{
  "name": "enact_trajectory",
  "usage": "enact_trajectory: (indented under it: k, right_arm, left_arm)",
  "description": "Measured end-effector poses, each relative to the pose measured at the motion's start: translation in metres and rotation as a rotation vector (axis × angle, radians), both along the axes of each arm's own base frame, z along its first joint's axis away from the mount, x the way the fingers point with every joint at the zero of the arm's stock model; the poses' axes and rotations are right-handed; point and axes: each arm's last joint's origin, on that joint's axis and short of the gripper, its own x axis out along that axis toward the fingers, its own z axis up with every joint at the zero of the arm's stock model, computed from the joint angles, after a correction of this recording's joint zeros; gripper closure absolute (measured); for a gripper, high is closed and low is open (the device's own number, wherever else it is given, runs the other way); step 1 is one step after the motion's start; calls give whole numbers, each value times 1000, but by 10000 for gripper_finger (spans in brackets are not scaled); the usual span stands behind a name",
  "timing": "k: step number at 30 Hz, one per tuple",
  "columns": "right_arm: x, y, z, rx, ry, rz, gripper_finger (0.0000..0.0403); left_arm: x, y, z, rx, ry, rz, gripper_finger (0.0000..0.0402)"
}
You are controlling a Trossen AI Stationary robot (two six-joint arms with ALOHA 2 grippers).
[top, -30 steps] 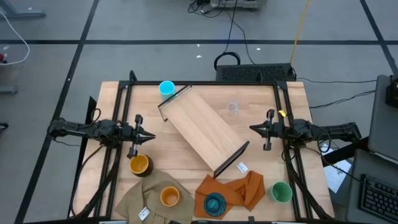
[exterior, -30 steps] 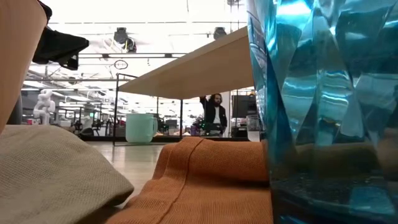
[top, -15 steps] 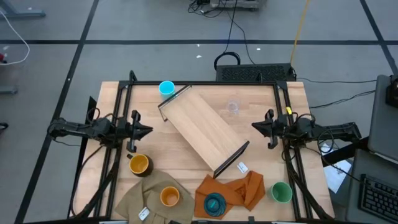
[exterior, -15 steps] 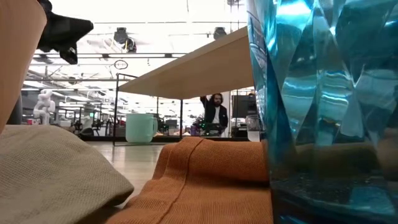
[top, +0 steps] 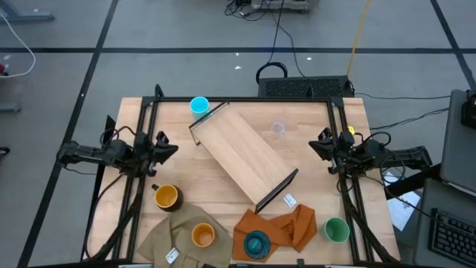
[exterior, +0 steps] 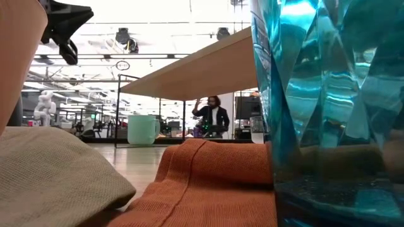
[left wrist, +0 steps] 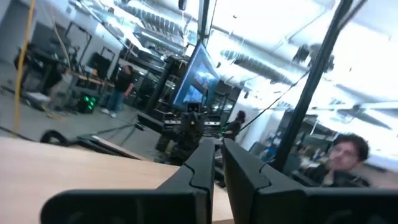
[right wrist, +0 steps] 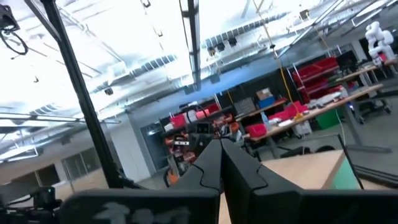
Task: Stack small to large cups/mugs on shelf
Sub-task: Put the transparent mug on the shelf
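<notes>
worktop [top: 349, 119] from overhead first: the shelf [top: 244, 155] lies diagonally across the middle, its wire brackets at the far-left and near-right ends. i see the light-blue mug [top: 198, 106] just beyond its far-left end, the clear tumbler [top: 278, 128] on bare wood to its right, the dark mug [top: 166, 196] with yellow-orange inside near the left edge, the orange cup [top: 203, 235] on the tan cloth [top: 167, 238], the ribbed teal cup [top: 257, 243] on the orange cloth [top: 286, 227], and the green cup [top: 337, 229] at the near-right corner. my left end effector [top: 172, 150] hangs over the left side, my right end effector [top: 314, 146] over the right side, both well apart from every cup.

low view: the teal cup [exterior: 328, 113] fills the right of the picture, standing on the orange cloth [exterior: 208, 176]; the tan cloth [exterior: 57, 176] is at left, the light-blue mug [exterior: 142, 130] farther back under the shelf [exterior: 196, 69], and a person [exterior: 213, 116] stands in the room beyond.

left wrist view: the fingers [left wrist: 202, 167] are pressed together, holding nothing.

right wrist view: the fingers [right wrist: 208, 163] meet likewise, empty.
</notes>
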Motion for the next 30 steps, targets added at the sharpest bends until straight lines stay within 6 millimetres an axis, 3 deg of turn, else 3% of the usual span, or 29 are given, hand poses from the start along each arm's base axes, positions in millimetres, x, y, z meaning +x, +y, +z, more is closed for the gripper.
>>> enact_trajectory:
  k: [8,12,13,19,30]
  right_arm:
    - [-9,-3,17,105,-211,-10,403]
    - [-9,-4,19,94,-209,-17,403]
    - [-6,-4,19,79,-165,-22,403]
    - [-5,-3,70,-6,-74,-31,403]
    - [29,2,154,-60,147,58,403]
  left_arm:
    - [-3,2,10,-67,-86,22,369]
    - [-10,3,35,-52,-107,22,369]
    - [-12,3,44,-47,-86,24,369]
    - [-19,6,112,17,158,113,369]
    - [15,4,236,98,481,235,369]
